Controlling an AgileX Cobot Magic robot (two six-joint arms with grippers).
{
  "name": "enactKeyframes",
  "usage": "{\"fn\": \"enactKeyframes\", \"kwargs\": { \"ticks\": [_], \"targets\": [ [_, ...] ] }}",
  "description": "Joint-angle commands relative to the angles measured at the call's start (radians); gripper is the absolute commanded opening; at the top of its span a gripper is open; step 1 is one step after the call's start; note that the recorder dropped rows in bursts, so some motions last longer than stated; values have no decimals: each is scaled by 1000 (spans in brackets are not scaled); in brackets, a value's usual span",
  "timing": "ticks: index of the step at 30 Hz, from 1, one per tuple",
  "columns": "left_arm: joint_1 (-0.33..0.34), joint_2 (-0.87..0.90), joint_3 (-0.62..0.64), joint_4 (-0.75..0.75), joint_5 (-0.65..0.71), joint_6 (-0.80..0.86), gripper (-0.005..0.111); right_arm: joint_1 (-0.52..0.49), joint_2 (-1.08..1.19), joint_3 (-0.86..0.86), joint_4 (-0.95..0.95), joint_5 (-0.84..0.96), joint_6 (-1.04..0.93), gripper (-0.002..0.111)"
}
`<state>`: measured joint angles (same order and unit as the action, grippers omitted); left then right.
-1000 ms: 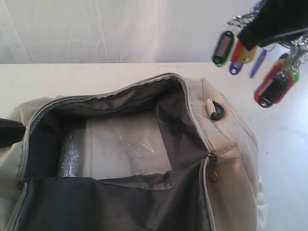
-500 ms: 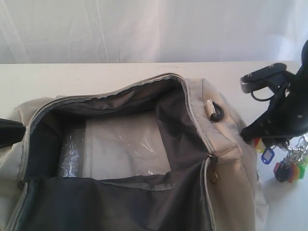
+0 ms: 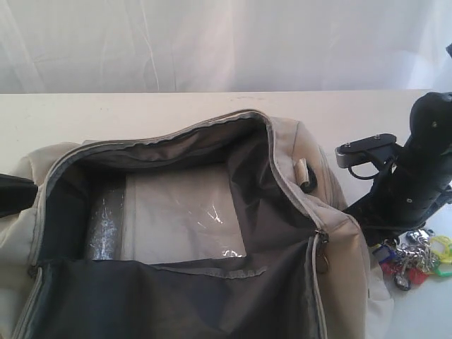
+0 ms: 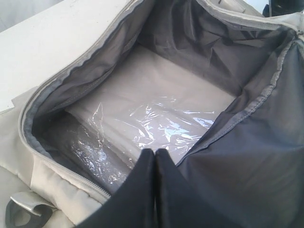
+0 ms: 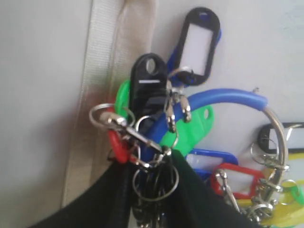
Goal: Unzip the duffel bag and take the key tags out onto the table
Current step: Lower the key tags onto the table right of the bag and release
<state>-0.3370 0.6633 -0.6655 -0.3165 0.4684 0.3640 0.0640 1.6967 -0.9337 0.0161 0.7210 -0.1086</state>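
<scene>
Fingers of the right gripper (image 5: 150, 164) are closed on the metal rings of the key tags (image 5: 148, 83), and the bunch is gripped from above. The tags are fanned out below the gripper and appear to be laid against the table (image 3: 141, 106), just beside the right end of the duffel bag (image 3: 346, 233) and next to a pale strap (image 5: 102, 57). The bunch is spread away from the bag, with its yellow and green tags farthest out. The coming move is judged to be a release: since the tags lie directly beneath this gripper and outside the bag, only an opening and a straight lift are called for. The left gripper (image 4: 155, 159) is shut over the unzipped bag; whether any lining is pinched cannot be told. Only a clear plastic sheet (image 4: 156, 118) is seen inside.
</scene>
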Motion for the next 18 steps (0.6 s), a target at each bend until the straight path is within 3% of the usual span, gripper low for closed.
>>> {"fn": "enactKeyframes", "kwargs": {
  "ticks": [1,10,13,18],
  "targets": [
    [-4,-7,7,-15,12,-2,0,-5,3,7,39,-23,-29,5],
    [-4,-7,7,-15,12,-2,0,-5,-76,-16,115,19,-48,52],
    [-4,-7,7,-15,12,-2,0,-5,-157,-29,117,70,-44,51],
    [-4,-7,7,-15,12,-2,0,-5,-310,-34,100,158,-44,37]
  ]
}}
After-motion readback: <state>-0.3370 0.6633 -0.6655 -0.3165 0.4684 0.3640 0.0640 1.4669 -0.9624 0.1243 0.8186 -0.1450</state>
